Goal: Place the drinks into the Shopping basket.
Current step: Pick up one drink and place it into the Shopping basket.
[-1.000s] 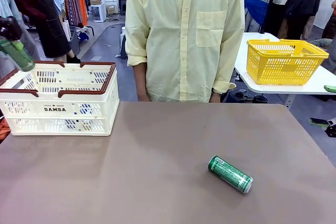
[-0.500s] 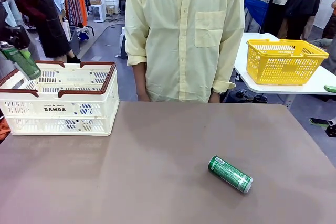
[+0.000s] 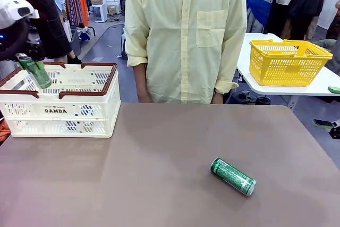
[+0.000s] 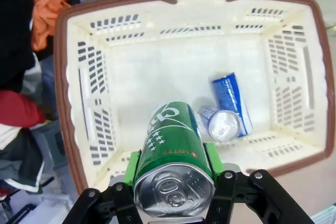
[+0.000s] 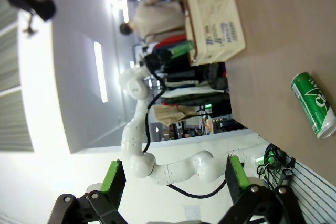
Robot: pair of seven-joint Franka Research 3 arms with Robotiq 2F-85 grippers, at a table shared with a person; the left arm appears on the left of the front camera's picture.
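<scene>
Drinks half packed: two blue cans lie inside the Shopping basket [image 3: 56, 111] at the table's [image 3: 159, 147] far left corner. A green can [image 4: 170, 129] hangs over the opening, clamped in the left gripper [image 4: 173, 163]. A second green can [image 3: 233, 176] lies toward the table's near right edge, untouched; the right gripper [image 5: 174, 176] is spread wide, empty.

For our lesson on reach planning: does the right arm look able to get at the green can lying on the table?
Probably yes: the green can lies alone on the table, right of the middle, nothing over it; the right gripper is open and empty.
</scene>
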